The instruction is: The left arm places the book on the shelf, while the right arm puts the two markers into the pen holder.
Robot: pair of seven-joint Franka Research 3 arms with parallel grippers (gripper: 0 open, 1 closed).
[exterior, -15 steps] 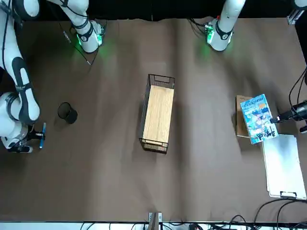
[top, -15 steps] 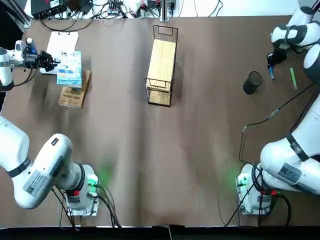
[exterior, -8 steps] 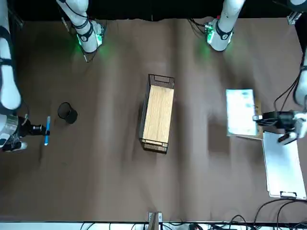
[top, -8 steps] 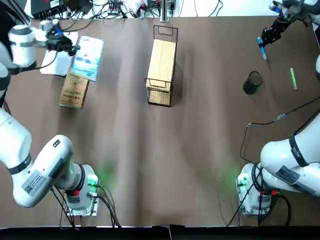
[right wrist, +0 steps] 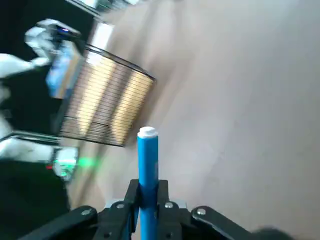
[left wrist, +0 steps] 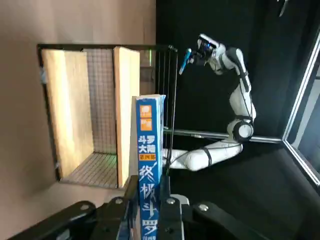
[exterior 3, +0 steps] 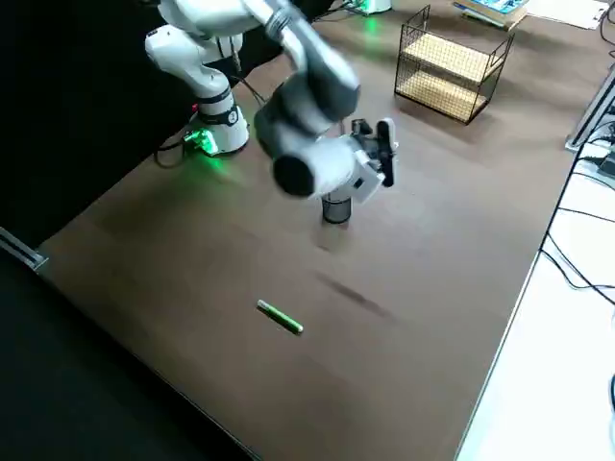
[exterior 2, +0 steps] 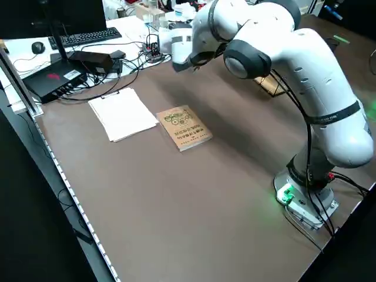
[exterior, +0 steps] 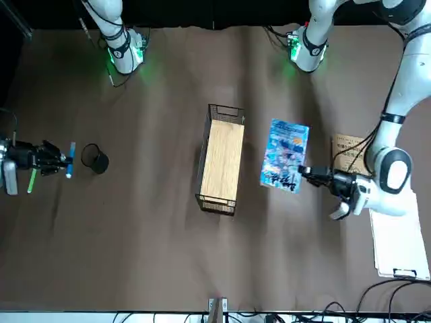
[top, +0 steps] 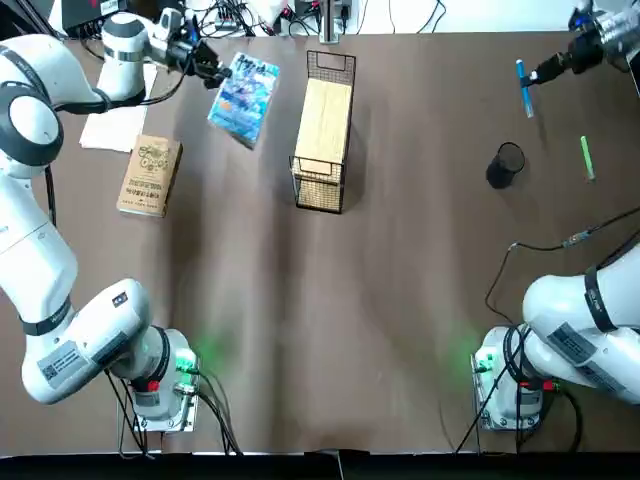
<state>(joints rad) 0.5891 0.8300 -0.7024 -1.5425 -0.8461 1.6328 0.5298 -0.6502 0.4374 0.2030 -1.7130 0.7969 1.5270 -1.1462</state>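
My left gripper (top: pixel 207 69) is shut on the light blue book (top: pixel 243 88) and holds it in the air, tilted, just left of the shelf (top: pixel 323 130). The left wrist view shows the book's spine (left wrist: pixel 149 165) between the fingers, with the wire shelf (left wrist: pixel 90 110) behind it. At the far right, my right gripper (top: pixel 547 71) is shut on the blue marker (top: pixel 523 88), raised beyond the black pen holder (top: pixel 505 165). The green marker (top: pixel 587 158) lies on the table to the right of the holder. The front view has the book (exterior: pixel 285 155) beside the shelf (exterior: pixel 222 158).
A tan-brown book (top: pixel 150 175) lies flat at the left, with a white paper sheet (top: pixel 115 115) behind it. Cables and electronics (top: pixel 230 15) run along the far table edge. A cable (top: pixel 545 240) trails over the table near the right arm's base.
The left gripper has lifted the book off the tan book and carried it right, up to the shelf. The right gripper has risen with the blue marker and shifted slightly.
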